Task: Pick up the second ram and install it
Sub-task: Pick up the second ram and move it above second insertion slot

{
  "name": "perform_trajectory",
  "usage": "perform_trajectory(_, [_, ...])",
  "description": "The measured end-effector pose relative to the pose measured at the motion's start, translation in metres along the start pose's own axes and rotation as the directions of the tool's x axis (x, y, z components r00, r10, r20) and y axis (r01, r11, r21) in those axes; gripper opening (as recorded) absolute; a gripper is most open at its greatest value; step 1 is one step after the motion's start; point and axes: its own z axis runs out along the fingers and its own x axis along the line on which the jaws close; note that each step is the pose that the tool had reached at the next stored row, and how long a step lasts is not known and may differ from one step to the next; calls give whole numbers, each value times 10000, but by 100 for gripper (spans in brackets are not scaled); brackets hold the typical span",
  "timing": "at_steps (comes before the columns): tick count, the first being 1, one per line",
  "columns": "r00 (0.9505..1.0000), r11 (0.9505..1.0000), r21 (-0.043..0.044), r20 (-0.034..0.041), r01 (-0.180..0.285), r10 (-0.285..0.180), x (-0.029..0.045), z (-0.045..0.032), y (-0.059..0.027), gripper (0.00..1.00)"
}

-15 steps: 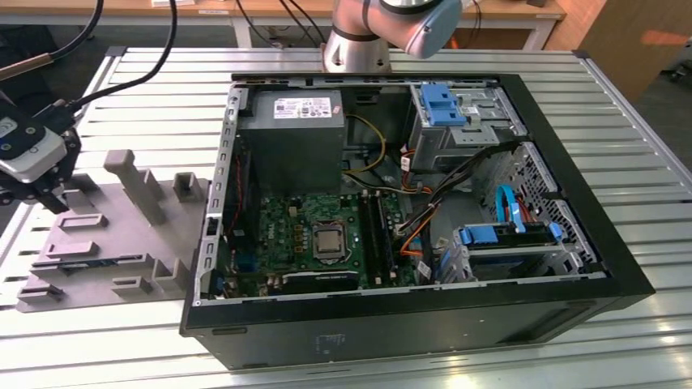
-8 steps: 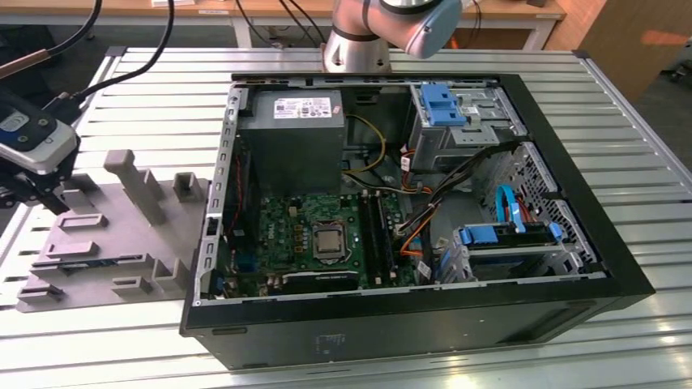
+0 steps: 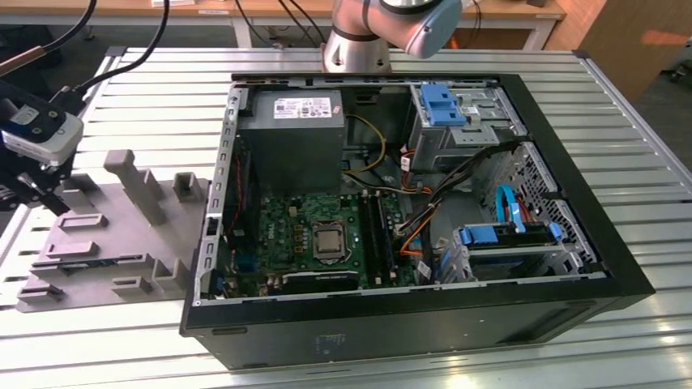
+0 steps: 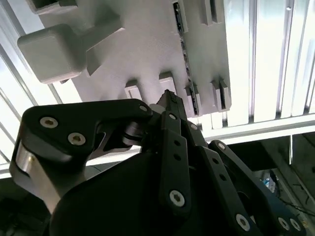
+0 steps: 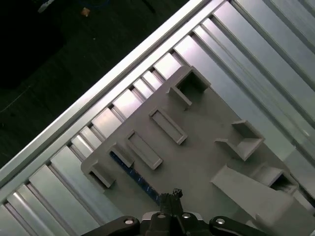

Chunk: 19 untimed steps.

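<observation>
The second ram (image 5: 134, 176) lies on edge in a slot of the grey fixture (image 3: 119, 243), a thin dark strip along the fixture's side. It also appears in the second wrist view (image 4: 183, 45) and faintly in the exterior view (image 3: 96, 261). My gripper (image 3: 45, 193) hangs over the fixture at the exterior view's left, above the ram and apart from it. Its fingertips (image 5: 173, 195) are pressed together with nothing between them. In the second wrist view the gripper (image 4: 170, 98) points down at the fixture near one end of the ram.
An open computer case (image 3: 411, 308) stands at the exterior view's right, holding the green motherboard (image 3: 303, 235) and black memory slots (image 3: 373, 235). Grey posts (image 3: 135, 182) rise from the fixture. Everything rests on a ribbed metal table (image 3: 162, 105).
</observation>
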Motion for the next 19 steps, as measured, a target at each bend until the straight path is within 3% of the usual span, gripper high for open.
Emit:
perform_trajectory(5, [9959,9959,-19,-40,908,-908,0,11,0,11])
perform_trajectory(10, [9837,9837,-42,-78,1798,-1798,1,23,-1,11])
perform_trajectory(15, [9631,9631,-69,-114,2689,-2690,1,34,-2,11])
perform_trajectory(19, [9409,9410,-92,-141,3383,-3384,1,43,-2,11])
